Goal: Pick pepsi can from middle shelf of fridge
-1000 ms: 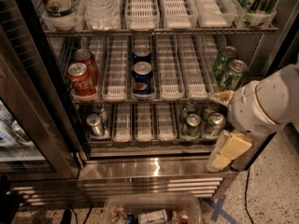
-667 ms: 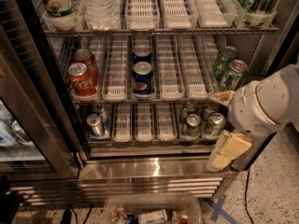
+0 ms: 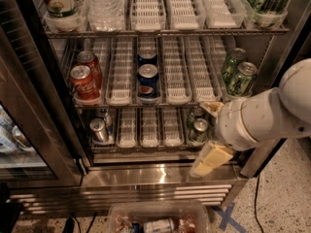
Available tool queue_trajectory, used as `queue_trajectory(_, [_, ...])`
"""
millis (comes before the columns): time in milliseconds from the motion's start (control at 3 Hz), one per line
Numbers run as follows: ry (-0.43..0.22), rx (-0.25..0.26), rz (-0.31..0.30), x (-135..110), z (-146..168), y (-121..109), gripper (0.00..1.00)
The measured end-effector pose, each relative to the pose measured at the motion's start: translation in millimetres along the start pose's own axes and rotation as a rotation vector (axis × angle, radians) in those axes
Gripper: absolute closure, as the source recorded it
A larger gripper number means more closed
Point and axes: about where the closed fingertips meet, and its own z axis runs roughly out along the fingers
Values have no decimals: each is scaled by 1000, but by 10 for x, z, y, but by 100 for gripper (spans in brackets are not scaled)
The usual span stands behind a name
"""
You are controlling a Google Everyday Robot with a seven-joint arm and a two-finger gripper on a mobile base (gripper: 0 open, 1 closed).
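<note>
1. One gripper [image 3: 211, 133] hangs spread open and empty at the lower right of the fridge [image 3: 160, 176], in front of the lowest cans [image 3: 198, 129].
2. Up and left, well apart from it, the front pepsi can [image 3: 147, 80] stands upright mid-width on the middle shelf [image 3: 175, 89], its twin [image 3: 147, 57] just behind.
3. The can is likely light, stiff yet dentable, and slick; grip mid-body across the sides, coming from the front.

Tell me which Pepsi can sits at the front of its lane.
The logo-showing Pepsi can, at the middle shelf's front edge; the other Pepsi can stands right behind it. The pincer hangs lower right.
</note>
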Motion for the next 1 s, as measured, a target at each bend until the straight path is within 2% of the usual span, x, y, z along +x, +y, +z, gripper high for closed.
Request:
queue_trajectory(333, [-143, 107, -56, -503, 665, -340, 0])
queue_trajectory(667, [-140, 111, -51, -502, 643, -296, 0])
queue_trajectory(1000, [-188, 149, 6, -478, 748, -234, 0])
